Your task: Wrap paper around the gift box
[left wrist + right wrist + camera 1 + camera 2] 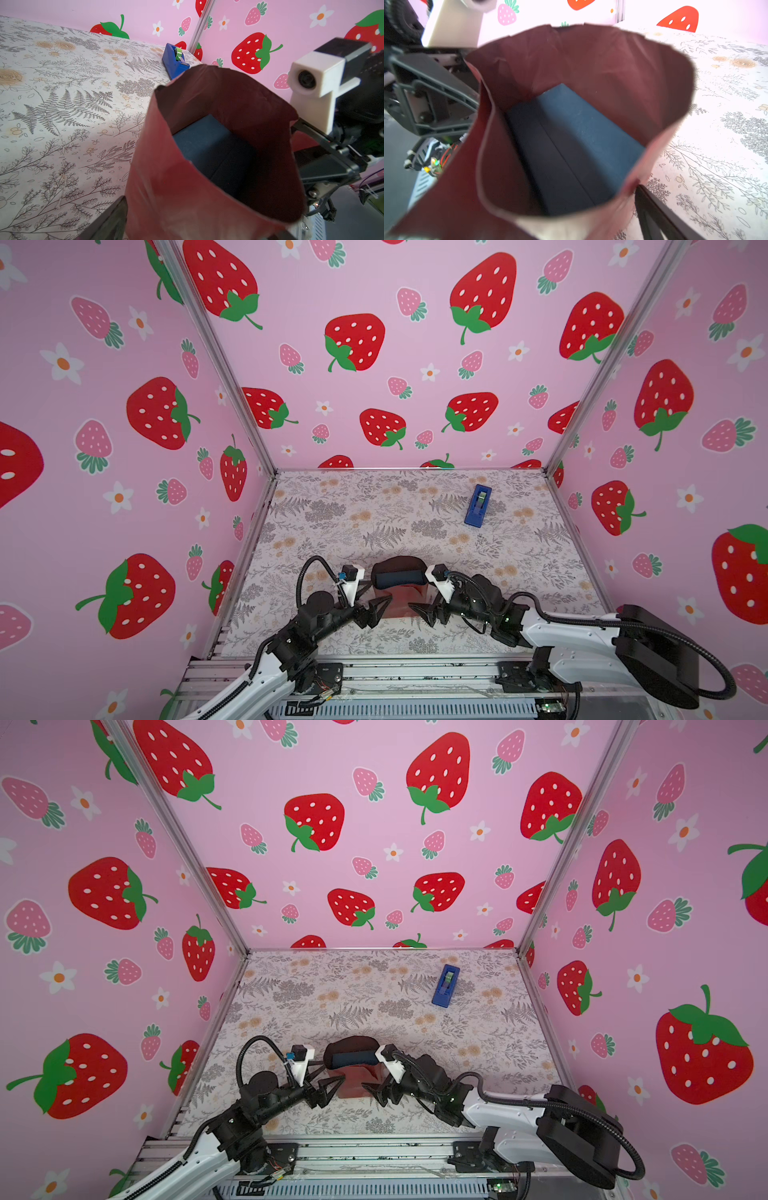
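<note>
Soft, even light fills both top views, bright on the pink wall [399, 364], with faint shadows on the table [332, 510] at lower centre. Wide-angle bending bows the posts [216, 356] near the frame edges. In the right wrist view the wall is blown out and the paper [591, 54] is blurred; the left wrist view is sharper.

Table [374, 510] with a pale cover printed in grey ferns and tan flowers, shown in both top views. A blue tape dispenser [478, 506] lies on it at the far right, near the back corner. The paper [399, 603], red outside and maroon inside, rests at the front centre. Its sides curl upward, and it is well apart from the dispenser.
</note>
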Action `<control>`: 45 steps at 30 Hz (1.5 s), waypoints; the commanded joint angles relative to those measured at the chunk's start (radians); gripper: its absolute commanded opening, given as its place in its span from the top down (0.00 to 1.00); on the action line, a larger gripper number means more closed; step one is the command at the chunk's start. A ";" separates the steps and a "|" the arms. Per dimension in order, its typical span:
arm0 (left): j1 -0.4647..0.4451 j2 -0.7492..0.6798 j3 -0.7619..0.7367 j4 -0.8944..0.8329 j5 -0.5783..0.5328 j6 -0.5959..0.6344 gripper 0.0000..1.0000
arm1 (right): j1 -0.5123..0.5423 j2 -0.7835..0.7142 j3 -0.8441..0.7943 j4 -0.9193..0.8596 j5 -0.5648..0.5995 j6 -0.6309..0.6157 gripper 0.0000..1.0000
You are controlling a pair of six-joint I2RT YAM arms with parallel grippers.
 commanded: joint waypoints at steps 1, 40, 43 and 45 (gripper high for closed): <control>-0.003 0.020 0.023 0.039 0.007 -0.016 0.11 | 0.009 -0.025 0.033 0.005 0.026 0.102 0.05; -0.005 0.256 0.116 0.131 -0.068 -0.053 0.19 | 0.049 0.069 0.157 -0.218 0.286 0.353 0.16; -0.005 0.257 0.115 0.133 -0.068 -0.062 0.23 | 0.051 0.074 0.144 -0.222 0.304 0.379 0.20; -0.006 0.252 0.118 0.124 -0.110 -0.073 0.26 | 0.055 0.075 0.145 -0.233 0.315 0.394 0.23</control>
